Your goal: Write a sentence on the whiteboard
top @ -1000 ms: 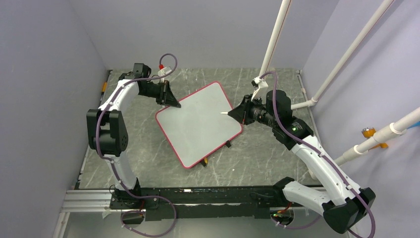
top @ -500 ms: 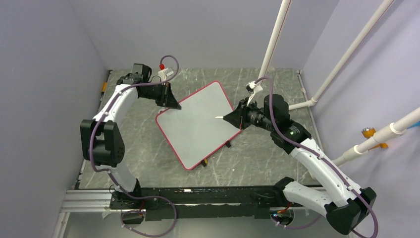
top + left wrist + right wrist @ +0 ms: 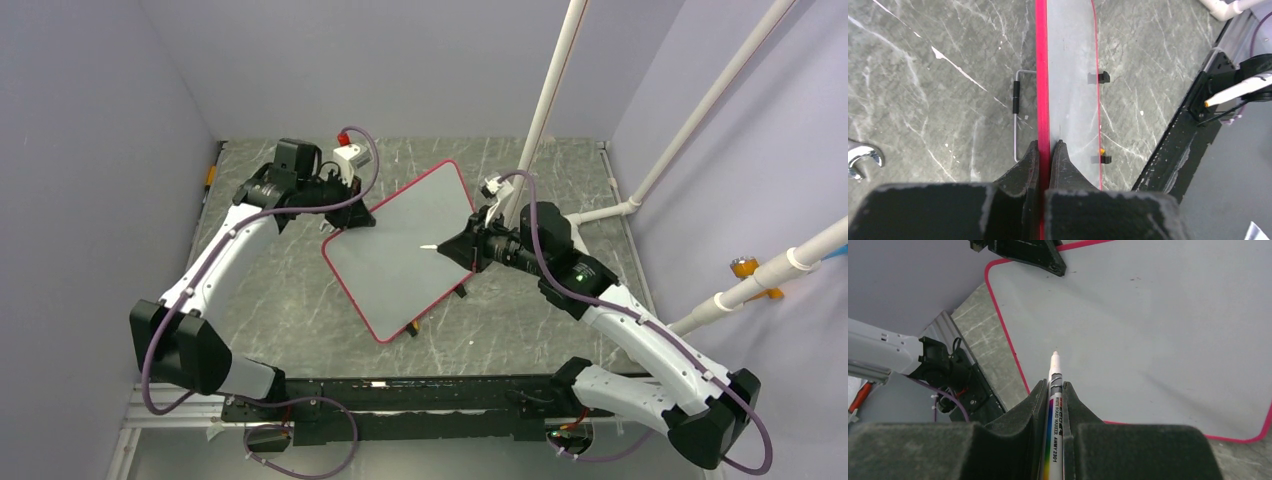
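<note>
The whiteboard [image 3: 400,250], white with a thin red-pink frame, stands tilted on the grey marble table, its left edge raised. My left gripper [image 3: 352,215] is shut on that frame edge; in the left wrist view the fingers [image 3: 1046,145] pinch the red rim, with the whiteboard [image 3: 1070,75] running away edge-on. My right gripper [image 3: 1054,386] is shut on a white marker [image 3: 1054,375], whose tip points at the whiteboard [image 3: 1148,315] close to its face. From above, the right gripper [image 3: 452,247] hovers over the board's right half. The sentence is out of view; the board's face looks plain.
Two black clips [image 3: 1103,77] sit on the board's lower long edge, and a wire stand [image 3: 1016,115] lies behind it. A metal wrench [image 3: 863,157] lies on the table at left. White pipes [image 3: 545,100] rise at the back right. A black rail [image 3: 400,395] runs along the near edge.
The left arm has swung forward and raised the board's gripped edge, so the board stands steeper. The right gripper with the marker has moved left, further over the board.
</note>
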